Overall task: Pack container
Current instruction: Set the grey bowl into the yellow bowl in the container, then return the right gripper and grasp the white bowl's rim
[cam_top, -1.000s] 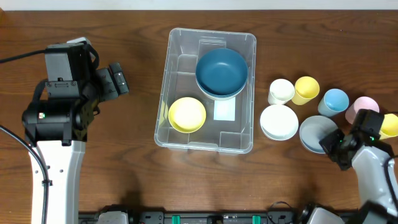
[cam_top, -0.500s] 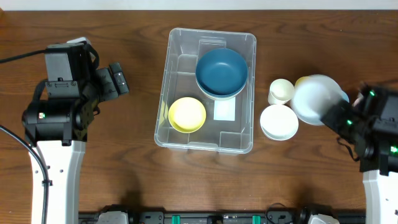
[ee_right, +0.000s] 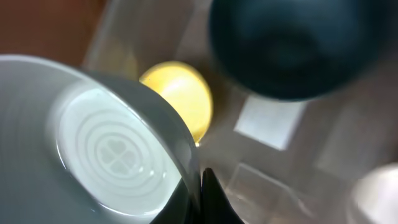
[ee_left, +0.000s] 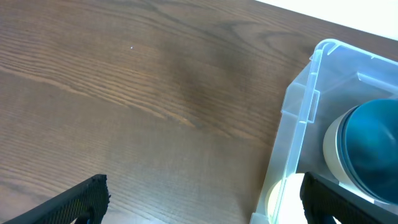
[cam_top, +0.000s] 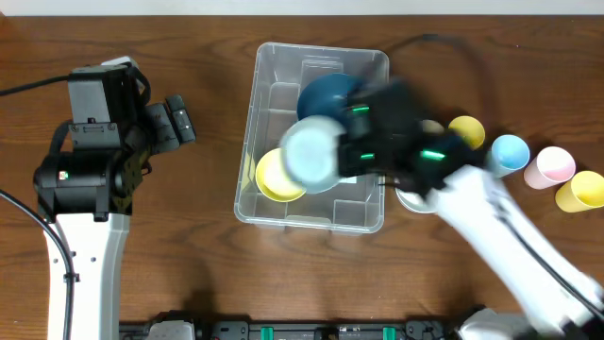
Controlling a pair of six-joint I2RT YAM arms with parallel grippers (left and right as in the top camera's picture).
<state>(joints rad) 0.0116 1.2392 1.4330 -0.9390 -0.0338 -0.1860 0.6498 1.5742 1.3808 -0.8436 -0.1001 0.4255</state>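
Gripping a round grey bowl (cam_top: 311, 156) above clear container (cam_top: 279, 94)

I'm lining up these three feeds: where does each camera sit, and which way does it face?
Overhead: above the table, straight down on the container; left hand open, right hand shut on the grey bowl.
Left wrist: behind the left hand, looking across the table at the container's wall; its fingers show.
Right wrist: behind the right hand, looking down into the container past the grey bowl; a fingertip shows.
Shared: all show the blue bowl.
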